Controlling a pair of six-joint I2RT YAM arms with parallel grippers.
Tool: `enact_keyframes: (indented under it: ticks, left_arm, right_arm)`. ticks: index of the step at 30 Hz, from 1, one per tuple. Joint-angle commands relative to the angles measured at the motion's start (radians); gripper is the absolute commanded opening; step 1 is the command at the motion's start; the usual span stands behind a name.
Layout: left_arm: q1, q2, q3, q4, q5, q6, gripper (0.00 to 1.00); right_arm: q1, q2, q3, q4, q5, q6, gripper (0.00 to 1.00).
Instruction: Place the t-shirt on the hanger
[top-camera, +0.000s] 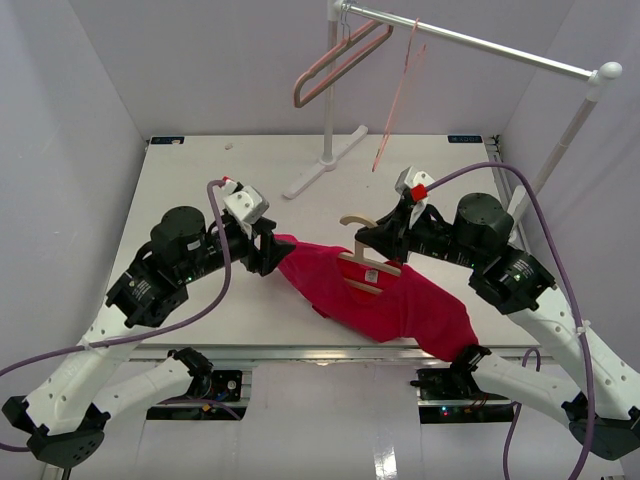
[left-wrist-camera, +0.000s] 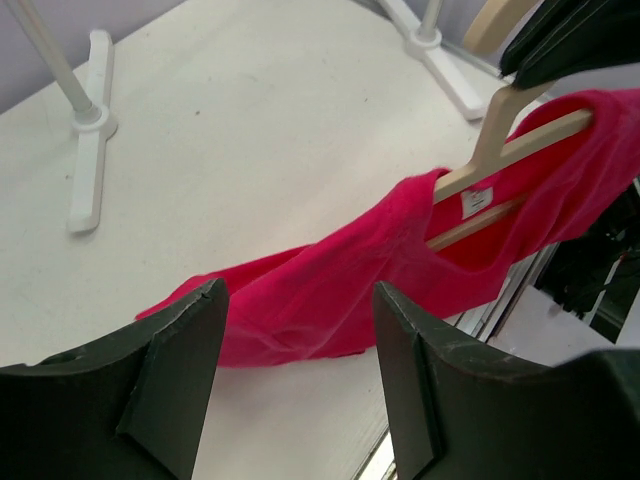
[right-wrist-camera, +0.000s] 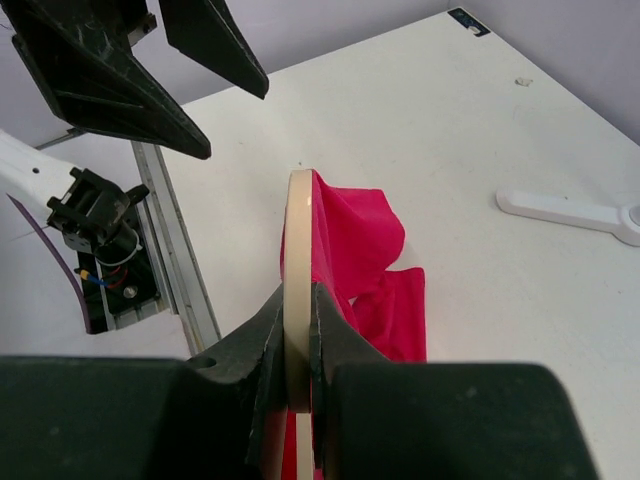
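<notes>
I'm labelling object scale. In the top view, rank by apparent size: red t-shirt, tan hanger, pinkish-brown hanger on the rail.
1. t-shirt
2. pinkish-brown hanger
3. tan hanger, though cloth hides part of it, so 2 versus 3 is unsure.

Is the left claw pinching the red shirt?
No, the left gripper stands open, and the t-shirt lies on the table past its fingers.

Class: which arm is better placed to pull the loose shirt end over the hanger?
Left: the left gripper is open beside the trailing t-shirt; the right gripper is shut on the hanger.
</notes>
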Motion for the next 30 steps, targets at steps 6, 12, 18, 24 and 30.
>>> enact_keyframes:
  ticks: [6, 12, 18, 24, 30]
  left_arm:
    - [0.002, 0.012, -0.094, -0.009, -0.178, -0.001, 0.65]
    - [0.002, 0.009, -0.113, -0.004, -0.201, -0.059, 0.65]
    - [0.002, 0.029, -0.11, 0.008, -0.389, -0.043, 0.66]
    - [0.002, -0.006, -0.118, 0.02, -0.393, 0.014, 0.68]
    - [0.002, -0.036, -0.133, 0.02, -0.393, 0.041, 0.0]
  right_arm:
    - [-0.002, -0.005, 0.195, -0.006, 0.062, 0.007, 0.08]
    - [-0.003, -0.039, 0.259, -0.029, 0.077, 0.023, 0.08]
    - [-0.003, -0.053, 0.315, -0.059, 0.027, 0.047, 0.08]
    - [-0.003, -0.075, 0.328, -0.074, -0.026, 0.057, 0.08]
    - [-0.003, -0.094, 0.324, -0.087, -0.027, 0.052, 0.08]
